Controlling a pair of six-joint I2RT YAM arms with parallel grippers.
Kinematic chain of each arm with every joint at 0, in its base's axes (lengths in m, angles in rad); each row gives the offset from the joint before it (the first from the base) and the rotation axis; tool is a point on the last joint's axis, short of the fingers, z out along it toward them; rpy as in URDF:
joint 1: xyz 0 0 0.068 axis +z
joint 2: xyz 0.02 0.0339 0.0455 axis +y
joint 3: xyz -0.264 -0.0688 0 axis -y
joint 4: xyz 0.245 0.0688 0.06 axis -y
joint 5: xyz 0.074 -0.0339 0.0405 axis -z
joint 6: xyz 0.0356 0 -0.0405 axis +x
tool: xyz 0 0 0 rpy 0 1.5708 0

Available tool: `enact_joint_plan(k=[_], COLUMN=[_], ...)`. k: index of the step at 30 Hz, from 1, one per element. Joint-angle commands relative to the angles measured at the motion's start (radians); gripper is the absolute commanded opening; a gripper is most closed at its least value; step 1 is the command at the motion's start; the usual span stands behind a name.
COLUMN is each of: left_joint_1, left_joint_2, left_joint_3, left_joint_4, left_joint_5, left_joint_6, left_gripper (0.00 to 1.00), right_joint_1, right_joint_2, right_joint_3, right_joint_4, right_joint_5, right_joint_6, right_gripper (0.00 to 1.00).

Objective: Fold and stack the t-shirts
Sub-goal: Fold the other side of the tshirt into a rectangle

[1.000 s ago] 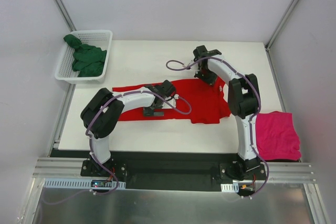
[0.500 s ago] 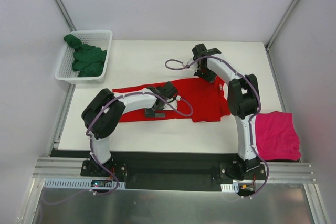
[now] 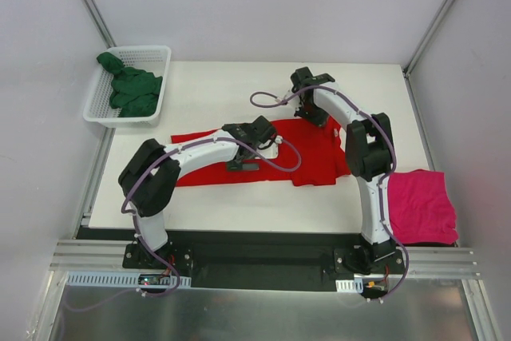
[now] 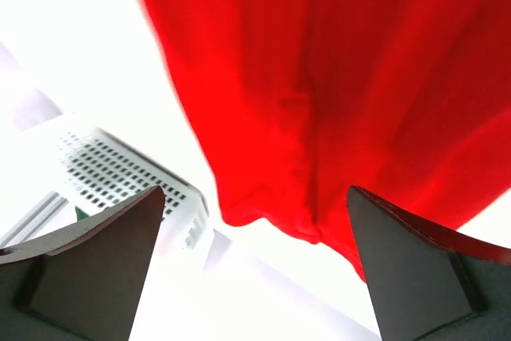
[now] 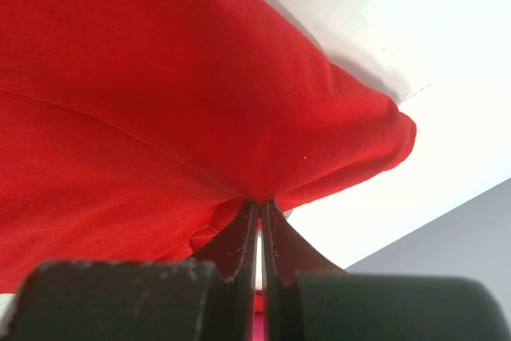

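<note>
Moved: your left pincer is sitting a little farther from the arm bases and more toward the right than a second ago, its elbow swinging out to the left; your right pincer is staying almost still with the cloth it is holding.
Left pincer: you are seeing its fingers standing wide apart in the left wrist view, with nothing caught between them; it is hanging over the left stretch of the red t-shirt, near that shirt's far edge. Whether the tips are touching the cloth, you cannot tell.
Right pincer: its fingers are pressing tight together on a raised fold of the red t-shirt, pinching the cloth near the shirt's far edge.
Red t-shirt: it is lying spread across the middle of the white surface, a long strip reaching left under your left arm, the wider part lying toward the right.
Magenta-pink t-shirt: it is resting at the near right corner of the surface, beside your right arm's base and well apart from the red one.
Dark green t-shirt: it is lying bunched inside the white mesh basket at the far left.
</note>
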Motion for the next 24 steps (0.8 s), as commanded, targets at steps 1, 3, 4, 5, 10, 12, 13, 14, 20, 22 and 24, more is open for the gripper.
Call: enact_joint_plan(k=[1, 3, 4, 5, 10, 12, 13, 14, 20, 22, 24], left_joint_1=[-0.011, -0.006, -0.001, 0.006, 0.086, 0.092, 0.095, 0.095, 0.097, 0.097, 0.097], left_joint_2=[-0.109, -0.123, -0.123, -0.123, -0.137, -0.145, -0.146, -0.146, -0.111, -0.09, -0.065], left_joint_3=[0.127, 0.184, 0.244, 0.267, 0.244, 0.215, 0.191, 0.181, 0.161, 0.16, 0.155], left_joint_4=[-0.095, -0.169, -0.26, -0.299, -0.399, -0.401, -0.404, -0.405, -0.396, -0.37, -0.344], left_joint_5=[0.055, 0.119, 0.229, 0.286, 0.602, 0.67, 0.691, 0.716, 0.759, 0.732, 0.704], left_joint_6=[-0.07, -0.157, -0.197, -0.275, -0.368, -0.36, -0.357, -0.345, -0.313, -0.305, -0.294], left_gripper=[0.99, 0.99, 0.99, 0.99, 0.99, 0.99, 0.99, 0.99, 0.99, 0.99, 0.99], right_joint_1=[0.013, 0.017, 0.02, 0.02, 0.027, 0.029, 0.029, 0.03, 0.032, 0.032, 0.032], right_joint_2=[0.006, 0.006, 0.008, 0.008, 0.011, 0.011, 0.011, 0.011, 0.011, 0.011, 0.012], right_joint_3=[0.029, 0.028, 0.028, 0.029, 0.028, 0.026, 0.026, 0.026, 0.026, 0.026, 0.026], right_joint_4=[-0.038, -0.038, -0.038, -0.037, -0.04, -0.04, -0.04, -0.04, -0.04, -0.041, -0.04], right_joint_5=[0.014, 0.017, 0.014, 0.014, 0.009, 0.006, 0.008, 0.008, 0.009, 0.009, 0.009], right_joint_6=[-0.002, -0.001, -0.002, -0.001, 0.005, 0.007, 0.007, 0.009, 0.018, 0.022, 0.025], right_gripper=[0.01, 0.01, 0.01, 0.01, 0.01, 0.01, 0.01, 0.01, 0.01, 0.01, 0.01])
